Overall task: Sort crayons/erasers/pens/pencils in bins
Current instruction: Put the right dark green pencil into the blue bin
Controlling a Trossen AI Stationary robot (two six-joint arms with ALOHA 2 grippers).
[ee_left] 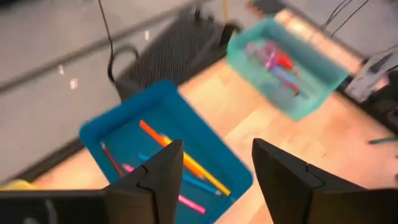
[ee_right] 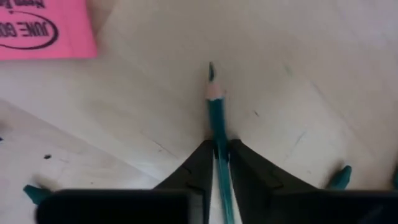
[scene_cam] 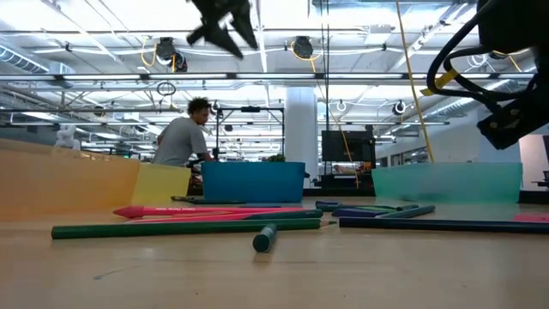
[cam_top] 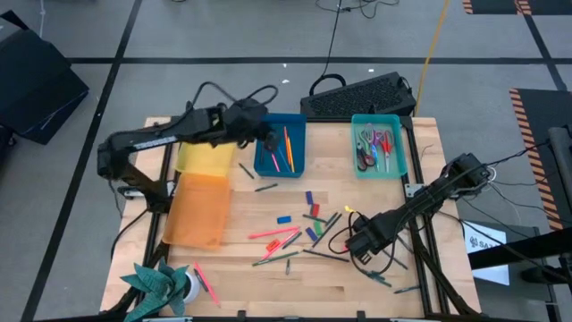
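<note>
Upper centre of high view: left gripper over blue bin, w/ yellow bin, orange bin, teal bin around; right gripper lower right by scattered erasers. Low view: blue bin at centre, sticks in front. Left wrist view: fingers spread, nothing between. Right wrist view: right gripper pinching teal pencil; pink eraser upper left.
</note>
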